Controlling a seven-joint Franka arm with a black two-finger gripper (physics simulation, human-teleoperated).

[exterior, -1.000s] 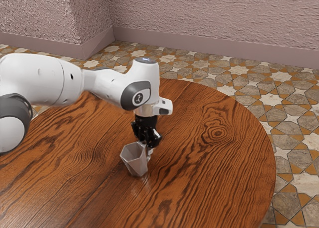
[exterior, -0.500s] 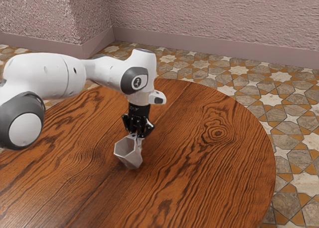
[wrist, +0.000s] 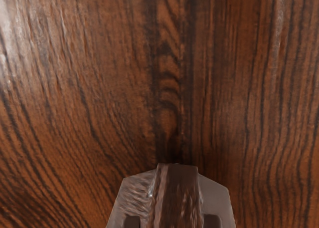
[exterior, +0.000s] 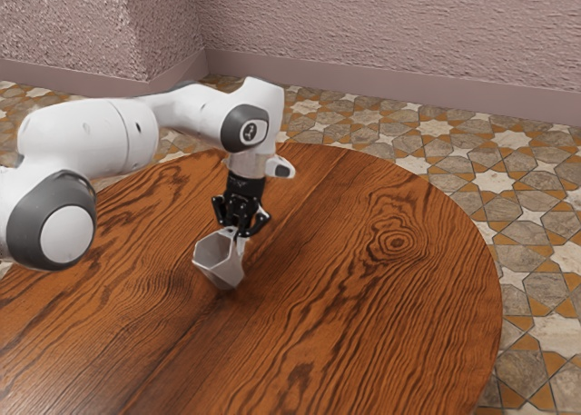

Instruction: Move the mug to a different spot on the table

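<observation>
1. The mug [exterior: 218, 262] is pale grey with flat facets. It sits on the half of the table toward the exterior view's left, well in from the edge. It is tilted, with its open mouth facing up and toward the exterior view's left.
2. I cannot tell whether its base touches the wood or hangs just above it.
3. In the wrist view the mug [wrist: 169, 198] lies directly under the hand, with its angular rim showing and the wood grain spreading out beyond it.
4. The gripper [exterior: 238, 236] is black and points down. Its two fingers are clamped on the mug's handle, on the side that faces the exterior view's right, one finger on each side of the handle.
5. The white arm [exterior: 109, 143] comes in from the exterior view's left, with grey joint caps, and bends down at the wrist above the mug.
6. The table [exterior: 390, 324] is round, of glossy red-brown wood with a dark wavy grain and a knot toward the exterior view's right. In the wrist view the table [wrist: 99, 88] shows long dark streaks and a pale sheen.
7. The floor [exterior: 508, 179] beyond the table is tiled in a star pattern of beige, grey and orange.
8. A rough, pinkish plaster wall [exterior: 408, 24] closes the room behind, with a plain baseboard [exterior: 390, 77] along its foot and a corner jutting out at the exterior view's upper left.
</observation>
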